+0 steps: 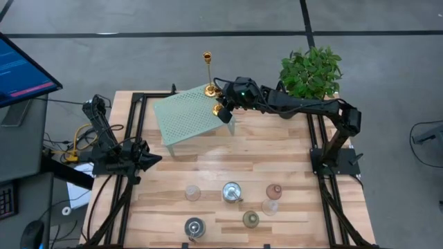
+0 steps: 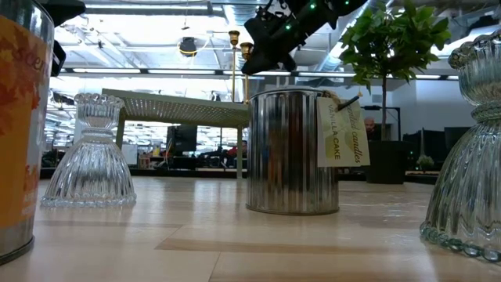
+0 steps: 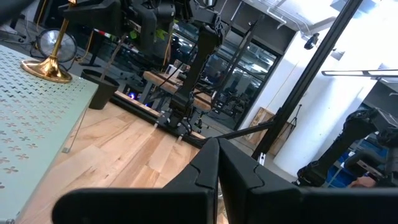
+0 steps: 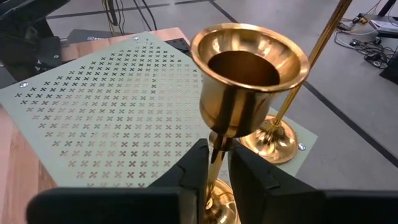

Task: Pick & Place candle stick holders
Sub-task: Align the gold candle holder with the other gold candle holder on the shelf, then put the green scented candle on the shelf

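My right gripper [image 1: 225, 111] is over the right end of the mint-green rack [image 1: 185, 117], shut on the short gold candlestick [image 4: 249, 68]. The tall slim gold candlestick [image 1: 207, 69] stands by its round base [image 4: 270, 142] on the rack's far right corner, close beside it. Both also show in the low view, short [image 2: 246, 49] and tall [image 2: 233, 36]. Several other holders stand on the table near its front edge: a silvery tin [image 1: 232, 191], a clear glass one [image 1: 192, 193], a pink one [image 1: 274, 191] and a greenish one [image 1: 250, 219]. My left gripper [image 1: 149, 159] waits, shut, at the table's left. My right gripper pinches the short candlestick's thin stem [image 4: 217, 149] between its two fingers, just below the cup. The fingers come from the table's right, slanting down, and lie across the stem. The candlestick is upright. I cannot tell whether its base [image 4: 222, 208] rests on the rack.
A potted green plant [image 1: 311, 69] stands at the table's far right corner, behind my right arm. A second silvery holder [image 1: 194, 227] and another clear glass one [image 1: 269, 206] stand near the front edge. Bare wood lies between the rack and the front row.
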`<act>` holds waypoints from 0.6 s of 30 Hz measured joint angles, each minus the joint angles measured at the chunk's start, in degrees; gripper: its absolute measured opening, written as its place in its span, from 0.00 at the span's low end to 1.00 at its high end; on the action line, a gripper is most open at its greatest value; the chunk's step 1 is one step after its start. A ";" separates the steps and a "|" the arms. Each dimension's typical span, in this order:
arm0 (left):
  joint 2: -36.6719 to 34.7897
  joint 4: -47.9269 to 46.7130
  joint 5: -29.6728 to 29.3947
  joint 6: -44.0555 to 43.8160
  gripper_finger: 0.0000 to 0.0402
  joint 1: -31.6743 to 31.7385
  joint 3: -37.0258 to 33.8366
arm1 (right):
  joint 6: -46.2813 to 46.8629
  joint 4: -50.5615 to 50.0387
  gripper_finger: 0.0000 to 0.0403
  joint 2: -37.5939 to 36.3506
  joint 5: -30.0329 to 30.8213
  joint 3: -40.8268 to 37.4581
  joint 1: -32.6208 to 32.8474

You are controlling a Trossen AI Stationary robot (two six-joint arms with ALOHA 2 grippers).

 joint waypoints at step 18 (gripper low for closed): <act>0.00 2.06 2.69 -0.66 0.02 0.00 0.00 | -0.02 -2.23 0.59 -3.42 -1.27 0.07 0.02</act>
